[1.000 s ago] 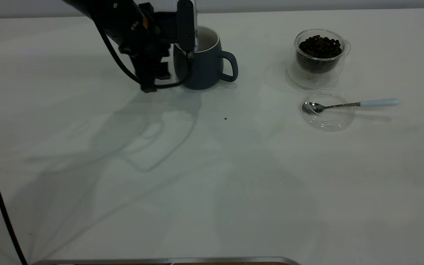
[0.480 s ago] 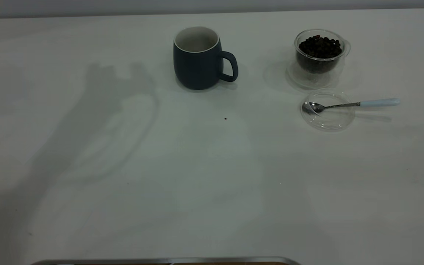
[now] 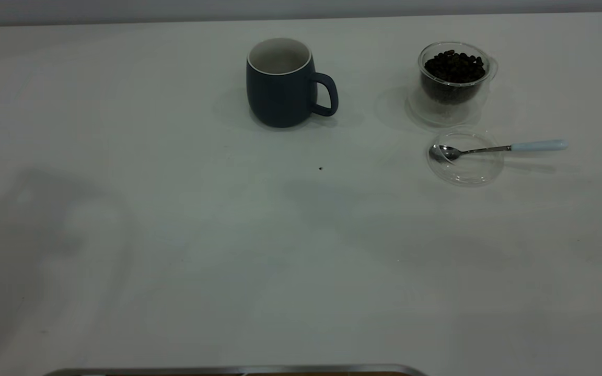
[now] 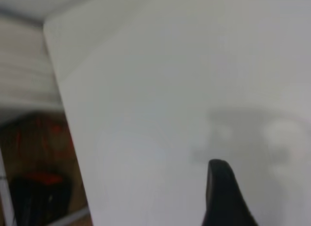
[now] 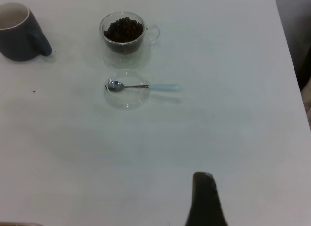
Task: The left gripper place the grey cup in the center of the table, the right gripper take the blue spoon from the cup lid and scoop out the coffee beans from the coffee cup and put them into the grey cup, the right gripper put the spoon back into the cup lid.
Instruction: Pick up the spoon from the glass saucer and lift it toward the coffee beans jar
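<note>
Finds the grey cup [image 3: 280, 89] upright on the table [image 3: 228, 261], toward the far middle, handle turned to the coffee cup [image 3: 452, 78]; judges the placing step complete. Finds no arm in the exterior view.

Places the left gripper [image 4: 221, 192] by the table's edge, well apart from every task item; cannot tell the state of its jaws. Places the right gripper [image 5: 204, 201] above bare table; cannot tell the state of its jaws either, and sees nothing held.

Locates the blue spoon [image 3: 494, 149] with its bowl inside the cup lid [image 3: 465, 169] and its pale handle overhanging the rim toward the table's right end. Locates the lid just in front of the coffee cup, which is filled with coffee beans [image 3: 455, 65].

Notes the governing relation: spoon [image 5: 141, 86] lying ahead of the right gripper, well apart, with its long axis across the line of approach, bowl end toward the grey cup. Judges the right arm the nearer one, and the free handle end the accessible grasp site. Flags a risk of shifting the lid.
</note>
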Available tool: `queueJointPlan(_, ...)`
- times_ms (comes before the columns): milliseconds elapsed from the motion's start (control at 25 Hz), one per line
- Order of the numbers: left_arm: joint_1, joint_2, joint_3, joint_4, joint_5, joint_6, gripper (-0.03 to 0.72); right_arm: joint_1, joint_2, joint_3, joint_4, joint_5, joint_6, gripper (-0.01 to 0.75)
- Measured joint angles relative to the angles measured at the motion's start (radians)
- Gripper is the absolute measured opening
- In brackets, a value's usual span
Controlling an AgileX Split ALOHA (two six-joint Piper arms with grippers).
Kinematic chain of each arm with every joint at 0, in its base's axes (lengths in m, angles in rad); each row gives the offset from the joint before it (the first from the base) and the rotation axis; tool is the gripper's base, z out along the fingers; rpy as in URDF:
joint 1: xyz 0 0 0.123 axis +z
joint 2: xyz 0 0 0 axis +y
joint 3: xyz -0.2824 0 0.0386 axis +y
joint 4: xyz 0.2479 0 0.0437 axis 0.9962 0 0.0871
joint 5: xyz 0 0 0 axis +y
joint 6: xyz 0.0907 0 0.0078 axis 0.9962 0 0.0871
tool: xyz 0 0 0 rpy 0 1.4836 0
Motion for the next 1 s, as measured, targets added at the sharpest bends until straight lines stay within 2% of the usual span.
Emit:
queueJointPlan(120, 0.0, -0.095, 0.007, -0.017, 0.0, -0.023, 0.493, 0.0, 0.0, 0.0, 0.0, 0.0, 0.0, 0.58)
queueJointPlan(280, 0.0, -0.25, 0.123, -0.087, 0.0, -0.041, 0.493, 0.0, 0.0, 0.0, 0.0, 0.0, 0.0, 0.58)
queueJointPlan(760, 0.0, -0.754, 0.797, -0.153, -0.012, -0.167, 0.493, 0.0, 0.0, 0.0, 0.0, 0.0, 0.0, 0.58)
queueJointPlan(1000, 0.0, -0.954, 0.978, -0.251, -0.06, -0.164, 0.493, 0.0, 0.0, 0.0, 0.0, 0.0, 0.0, 0.58)
